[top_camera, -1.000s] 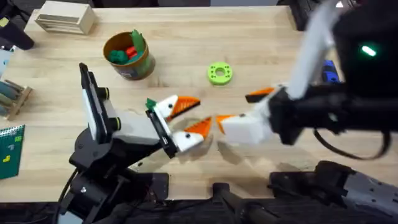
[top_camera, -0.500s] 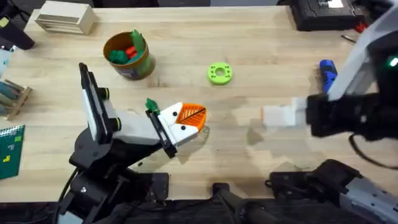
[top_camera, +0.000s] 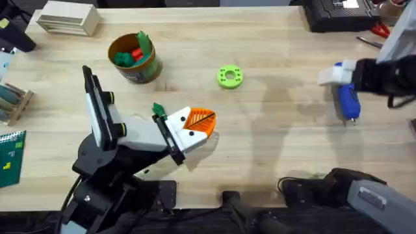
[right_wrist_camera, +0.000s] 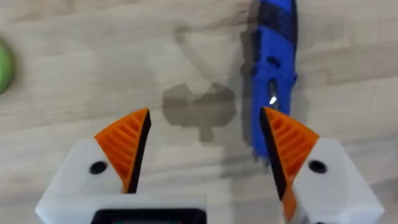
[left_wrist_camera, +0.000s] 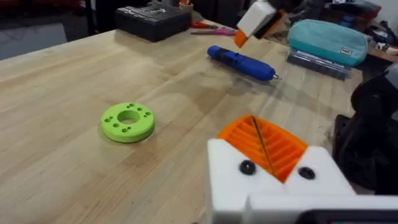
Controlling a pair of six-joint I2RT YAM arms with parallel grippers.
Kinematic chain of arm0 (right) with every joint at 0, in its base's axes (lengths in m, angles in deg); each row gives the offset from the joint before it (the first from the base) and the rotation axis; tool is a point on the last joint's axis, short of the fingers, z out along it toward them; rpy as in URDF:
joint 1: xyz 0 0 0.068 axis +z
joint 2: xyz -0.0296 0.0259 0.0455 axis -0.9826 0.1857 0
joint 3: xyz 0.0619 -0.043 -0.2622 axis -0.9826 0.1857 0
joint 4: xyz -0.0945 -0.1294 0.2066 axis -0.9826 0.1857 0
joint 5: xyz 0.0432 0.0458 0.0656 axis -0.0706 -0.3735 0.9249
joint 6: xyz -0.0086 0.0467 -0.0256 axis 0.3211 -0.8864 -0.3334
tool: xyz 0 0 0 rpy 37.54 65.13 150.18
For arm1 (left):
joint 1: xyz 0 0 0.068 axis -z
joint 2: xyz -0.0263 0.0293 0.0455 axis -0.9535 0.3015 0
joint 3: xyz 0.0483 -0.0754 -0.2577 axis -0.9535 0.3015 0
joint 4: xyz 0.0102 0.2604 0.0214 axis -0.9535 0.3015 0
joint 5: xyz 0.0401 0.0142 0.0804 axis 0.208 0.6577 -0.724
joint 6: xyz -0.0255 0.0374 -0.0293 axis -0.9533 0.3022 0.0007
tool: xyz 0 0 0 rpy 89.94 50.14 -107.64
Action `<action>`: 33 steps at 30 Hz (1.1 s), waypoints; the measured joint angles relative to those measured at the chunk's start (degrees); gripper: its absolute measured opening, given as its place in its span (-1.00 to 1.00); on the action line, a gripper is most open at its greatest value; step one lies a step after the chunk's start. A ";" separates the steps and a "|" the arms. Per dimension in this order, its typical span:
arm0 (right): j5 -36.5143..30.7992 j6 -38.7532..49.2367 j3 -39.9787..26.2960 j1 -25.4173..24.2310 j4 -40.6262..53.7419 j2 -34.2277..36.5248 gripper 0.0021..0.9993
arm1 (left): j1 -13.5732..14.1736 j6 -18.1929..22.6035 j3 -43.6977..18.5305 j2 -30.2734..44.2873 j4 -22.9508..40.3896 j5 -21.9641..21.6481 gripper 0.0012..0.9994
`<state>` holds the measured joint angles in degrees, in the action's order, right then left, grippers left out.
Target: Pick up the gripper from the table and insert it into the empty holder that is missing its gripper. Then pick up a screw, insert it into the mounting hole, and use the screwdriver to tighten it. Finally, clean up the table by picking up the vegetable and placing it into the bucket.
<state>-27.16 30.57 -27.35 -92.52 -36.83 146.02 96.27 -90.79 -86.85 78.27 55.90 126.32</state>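
Screwdriver (top_camera: 346, 99) flat on counter (top_camera: 273, 136), far right, under right hand (right_wrist_camera: 205, 134), fingers apart. Left hand (top_camera: 195, 127) pressed together. Green ring (top_camera: 229, 76), bucket (top_camera: 134, 57) farther left.

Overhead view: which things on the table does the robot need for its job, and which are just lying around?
For the job: blue screwdriver, bucket, right tool open by the screwdriver.
Just lying about: green ring, wooden box, teal pouch.
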 joint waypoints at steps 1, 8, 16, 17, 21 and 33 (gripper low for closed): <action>0.47 3.79 0.00 -4.12 -6.66 6.64 0.98 | 0.00 0.00 0.00 0.00 0.00 0.00 -0.98; 0.03 9.22 -0.02 -7.61 -14.73 16.97 0.98 | 0.00 0.00 0.00 0.00 0.02 0.00 -0.98; -1.06 13.21 -3.60 -10.37 -15.26 23.84 0.98 | 0.00 0.00 0.00 0.00 0.02 0.00 -0.98; -1.26 13.75 -4.46 -10.57 -15.25 24.37 0.98 | 0.00 0.00 0.00 0.00 0.00 0.00 -0.98; -1.32 16.13 -10.00 -10.97 -16.42 28.40 0.98 | 0.00 -0.02 0.00 0.00 0.00 0.00 -0.98; -1.33 19.00 -11.10 -10.97 -16.90 37.58 0.89 | 0.00 -0.01 0.00 0.00 0.01 -0.01 -0.98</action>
<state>-28.50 49.56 -38.45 -103.48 -53.73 183.60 96.27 -90.80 -86.85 78.27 55.92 126.31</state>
